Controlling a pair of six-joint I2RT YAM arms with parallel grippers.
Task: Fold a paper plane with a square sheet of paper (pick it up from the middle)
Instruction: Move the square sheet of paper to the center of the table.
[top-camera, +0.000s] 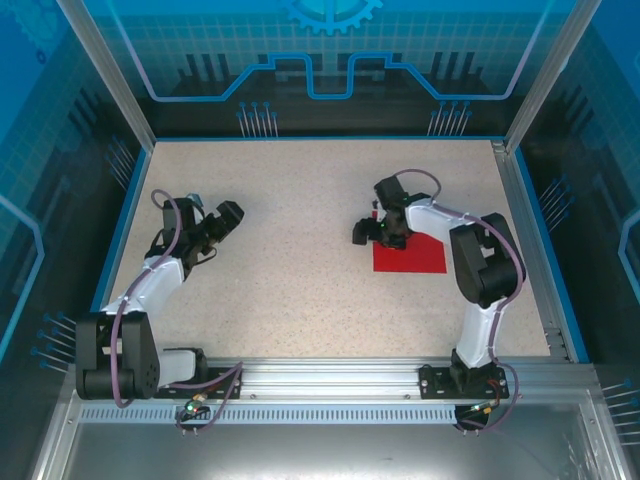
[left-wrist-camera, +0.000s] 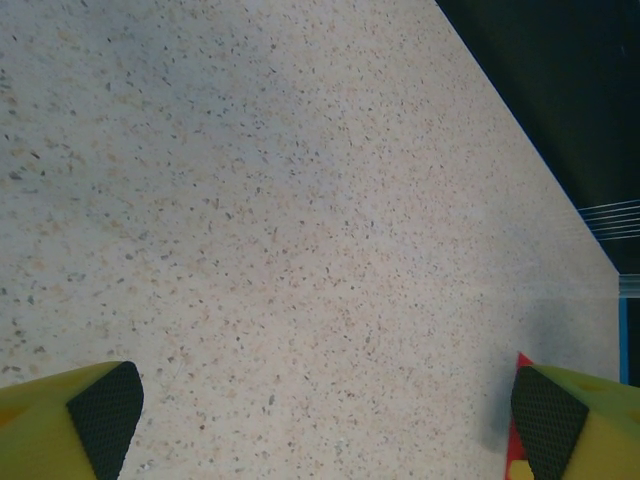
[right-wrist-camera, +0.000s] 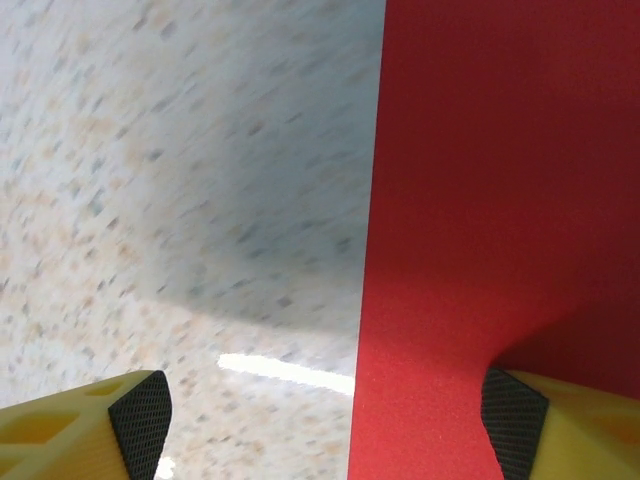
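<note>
The square sheet of paper (top-camera: 415, 258) is bright red and lies flat on the speckled table, right of centre, with no fold showing. My right gripper (top-camera: 375, 232) hangs low over its left edge, open. In the right wrist view the sheet (right-wrist-camera: 500, 200) covers the right side and its straight edge runs down between the jaws. One pad (right-wrist-camera: 512, 432) is above the red paper, the other (right-wrist-camera: 140, 425) above bare table; the right gripper (right-wrist-camera: 325, 430) holds nothing. My left gripper (top-camera: 232, 215) is open over bare table at the left, far from the sheet, with its pads (left-wrist-camera: 105, 415) wide apart.
The speckled table (top-camera: 300, 260) has a blue rim and dark walls around it. Its right rim (top-camera: 525, 230) is close behind the right arm. An aluminium rail (top-camera: 330, 375) with both arm bases runs along the near edge. The table's far edge (left-wrist-camera: 560, 200) shows in the left wrist view.
</note>
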